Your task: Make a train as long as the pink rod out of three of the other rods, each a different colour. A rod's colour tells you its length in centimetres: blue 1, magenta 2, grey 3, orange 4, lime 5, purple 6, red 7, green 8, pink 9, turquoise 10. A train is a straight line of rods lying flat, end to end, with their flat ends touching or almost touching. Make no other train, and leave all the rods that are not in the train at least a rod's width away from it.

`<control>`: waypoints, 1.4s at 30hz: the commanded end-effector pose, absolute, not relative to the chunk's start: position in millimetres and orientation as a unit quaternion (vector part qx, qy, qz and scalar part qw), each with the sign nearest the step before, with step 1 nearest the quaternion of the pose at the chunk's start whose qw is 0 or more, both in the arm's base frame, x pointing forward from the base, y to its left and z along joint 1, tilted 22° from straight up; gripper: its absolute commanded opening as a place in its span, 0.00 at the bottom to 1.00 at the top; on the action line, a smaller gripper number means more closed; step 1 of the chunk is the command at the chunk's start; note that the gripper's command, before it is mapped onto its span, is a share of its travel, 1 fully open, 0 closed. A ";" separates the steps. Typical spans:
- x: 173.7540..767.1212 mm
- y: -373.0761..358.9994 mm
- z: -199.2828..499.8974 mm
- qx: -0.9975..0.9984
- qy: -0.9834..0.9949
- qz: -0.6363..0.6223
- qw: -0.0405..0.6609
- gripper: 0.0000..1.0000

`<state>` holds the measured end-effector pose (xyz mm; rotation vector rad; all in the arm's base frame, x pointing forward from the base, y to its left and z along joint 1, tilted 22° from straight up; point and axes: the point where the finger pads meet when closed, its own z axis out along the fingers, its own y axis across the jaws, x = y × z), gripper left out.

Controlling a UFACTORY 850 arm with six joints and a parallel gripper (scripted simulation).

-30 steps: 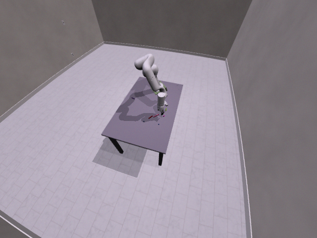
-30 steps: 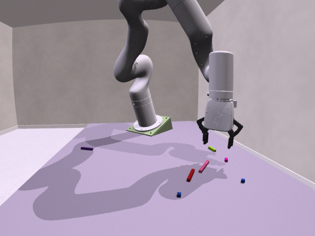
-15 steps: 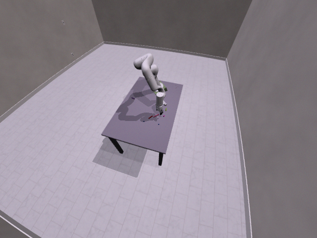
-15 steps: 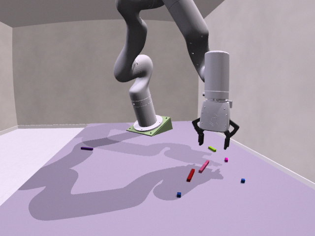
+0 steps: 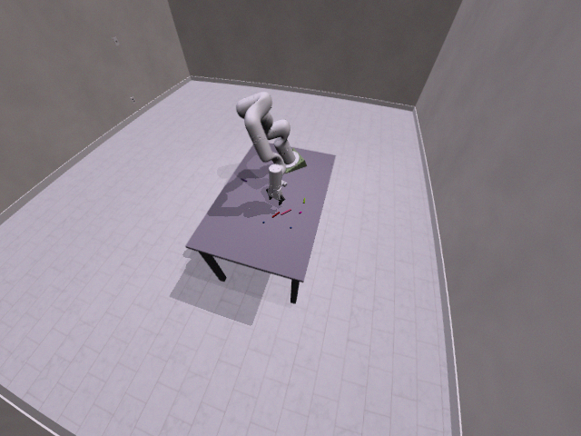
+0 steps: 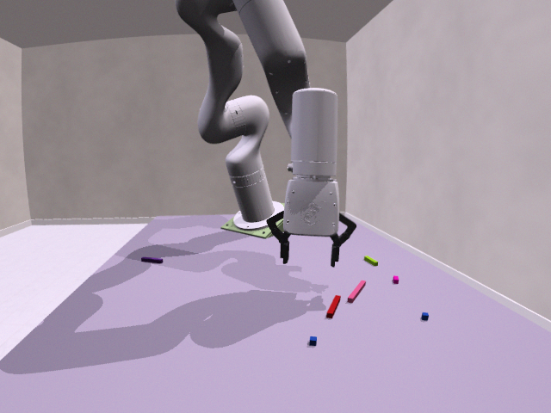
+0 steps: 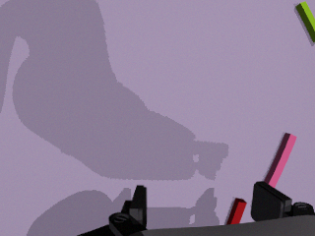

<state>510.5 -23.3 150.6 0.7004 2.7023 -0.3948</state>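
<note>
The black-fingered end effector (image 5: 275, 201) (image 6: 309, 262) (image 7: 201, 202) stands wide with nothing between its fingers, pointing down above the lilac rectangular counter (image 5: 253, 243) (image 6: 249, 382) (image 7: 197, 59), so it is ready to straddle a rod.

The long pink square-sided rod (image 5: 285, 212) (image 6: 356, 291) (image 7: 282, 159) lies flat just beside the red square-sided rod (image 5: 275, 214) (image 6: 333, 306) (image 7: 236, 212), apart from it; pink serves as the length-9 gauge. Red, at 7, would need 2 blues, which breaks the colour rule. The short lime rod (image 5: 303, 201) (image 6: 370, 261) (image 7: 307, 21), at 5, gives only 8 with magenta and blue.

That leaves 6 + 2 + 1: the dark purple rod (image 5: 243, 179) (image 6: 151, 260), well apart near the counter's edge; the small magenta block-like rod (image 5: 300, 213) (image 6: 395, 279), near pink; and either tiny blue cube-like rod, the first (image 5: 263, 222) (image 6: 312, 341) near red, the second (image 5: 290, 227) (image 6: 424, 316) off by itself.

No train is made yet. Purple, the longest of the three chosen pieces, would make a sensible anchor; building away from red and pink should protect the required spacing.

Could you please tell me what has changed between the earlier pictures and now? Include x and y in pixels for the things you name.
The end effector (image 5: 275, 201) (image 6: 309, 261) (image 7: 201, 202) has moved leftward in the exterior view, away from the side of the lime rod (image 5: 303, 201) (image 6: 370, 261) (image 7: 307, 22). It is open, and nothing was visibly taken hold of or let go. The lime, red (image 5: 275, 214) (image 6: 333, 306) (image 7: 236, 212), pink (image 5: 286, 212) (image 6: 356, 291) (image 7: 282, 159), purple (image 5: 243, 180) (image 6: 151, 260), magenta (image 5: 300, 213) (image 6: 395, 279) and two blue rods (image 5: 263, 222) (image 6: 312, 341) stayed put.
</note>
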 end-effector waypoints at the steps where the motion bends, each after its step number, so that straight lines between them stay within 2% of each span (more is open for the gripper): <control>1: 492.6 -59.5 158.9 0.179 0.961 -0.145 0.153 1.00; 4: 487.6 -67.1 160.2 0.164 0.964 -0.147 0.151 1.00; 12: 431.2 -129.2 168.2 0.017 0.977 -0.169 0.126 1.00; 21: 378.5 -163.9 169.7 -0.099 0.973 -0.180 0.102 1.00; 23: 348.3 -177.0 168.7 -0.161 0.966 -0.183 0.087 1.00; 31: 287.9 -191.2 163.4 -0.281 0.940 -0.183 0.058 1.00; 42: 281.7 -191.8 162.6 -0.293 0.937 -0.183 0.056 1.00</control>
